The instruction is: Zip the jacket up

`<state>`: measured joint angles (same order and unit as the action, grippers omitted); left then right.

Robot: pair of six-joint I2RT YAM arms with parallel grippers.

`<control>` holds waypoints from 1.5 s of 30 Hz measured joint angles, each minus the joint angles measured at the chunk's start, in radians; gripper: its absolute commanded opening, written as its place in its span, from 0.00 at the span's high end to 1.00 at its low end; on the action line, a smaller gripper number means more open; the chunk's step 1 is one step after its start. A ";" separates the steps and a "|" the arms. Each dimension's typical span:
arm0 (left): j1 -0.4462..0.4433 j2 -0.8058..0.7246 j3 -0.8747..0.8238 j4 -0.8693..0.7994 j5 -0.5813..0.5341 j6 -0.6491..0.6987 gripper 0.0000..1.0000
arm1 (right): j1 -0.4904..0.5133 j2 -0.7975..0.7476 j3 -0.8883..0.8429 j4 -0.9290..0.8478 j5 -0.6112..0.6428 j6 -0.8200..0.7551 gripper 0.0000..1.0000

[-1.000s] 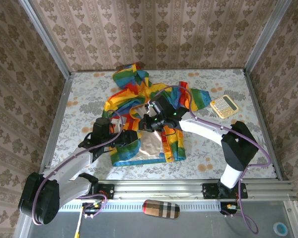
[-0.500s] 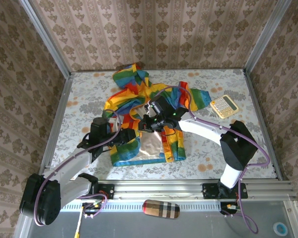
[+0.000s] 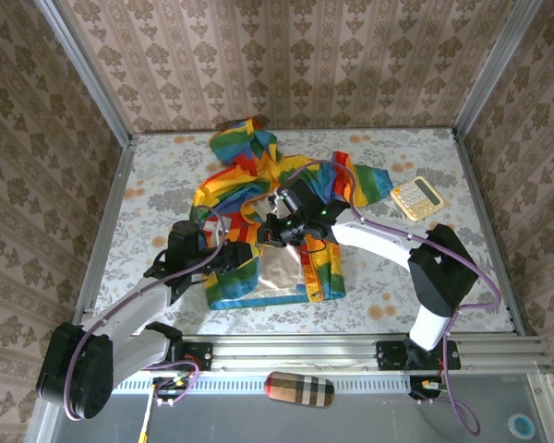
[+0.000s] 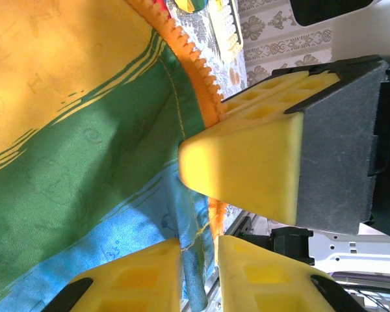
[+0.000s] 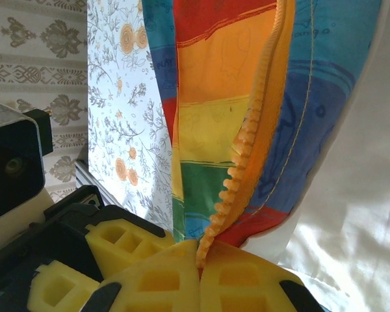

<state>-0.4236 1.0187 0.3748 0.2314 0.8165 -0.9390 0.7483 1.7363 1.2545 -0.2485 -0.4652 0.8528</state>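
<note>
Two tools now grip the jacket (image 3: 249, 175), which lies open on the floral counter (image 3: 166, 185) with its pale lining showing. Over the last second the left tool (image 4: 198, 246) has narrowed onto a fold of thin blue hem fabric. The right tool (image 5: 199, 252) stays pressed together part way up the zipper (image 5: 247, 149), with its chunky orange plastic teeth. Only one front edge looks held, probably to be joined to the other.

Rainbow-striped jacket (image 3: 325, 272), orange zipper (image 5: 247, 143), pale floral table (image 3: 157, 189).
</note>
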 measured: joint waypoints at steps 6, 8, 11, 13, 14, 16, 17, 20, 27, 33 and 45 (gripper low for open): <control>0.000 0.013 -0.002 0.018 0.011 -0.001 1.00 | 0.000 0.007 0.000 0.000 -0.007 0.000 1.00; 0.000 0.020 -0.003 0.024 0.014 -0.009 1.00 | 0.000 0.014 0.000 -0.001 -0.010 0.000 1.00; 0.000 0.022 -0.006 0.026 0.015 -0.009 1.00 | -0.003 0.015 0.001 -0.008 -0.010 -0.010 0.89; 0.000 0.022 -0.009 0.032 0.014 -0.009 1.00 | -0.005 0.015 0.003 -0.021 -0.008 -0.016 0.83; 0.000 0.022 -0.011 0.033 0.013 -0.010 1.00 | -0.008 0.015 0.003 -0.029 -0.008 -0.022 0.78; 0.000 0.020 -0.018 0.041 0.004 -0.011 1.00 | -0.018 0.014 0.003 -0.048 -0.008 -0.031 0.72; -0.001 0.018 -0.023 0.048 -0.004 -0.014 1.00 | -0.027 0.010 0.003 -0.058 -0.007 -0.039 0.70; -0.011 0.014 -0.050 0.082 -0.039 -0.042 1.00 | -0.061 -0.031 -0.014 -0.097 0.003 -0.060 0.68; -0.117 0.014 -0.096 0.154 -0.175 -0.106 1.00 | -0.142 -0.177 -0.120 -0.209 0.040 -0.128 0.82; -0.162 0.014 -0.096 0.184 -0.258 -0.132 1.00 | -0.135 -0.206 -0.228 -0.329 0.093 -0.185 0.72; -0.195 0.014 -0.100 0.174 -0.329 -0.143 1.00 | -0.086 -0.245 -0.323 -0.478 0.241 -0.256 0.58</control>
<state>-0.6182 1.0328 0.2749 0.4049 0.4873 -1.0821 0.6621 1.4914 0.9310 -0.7269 -0.2241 0.5964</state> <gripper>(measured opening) 0.049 0.413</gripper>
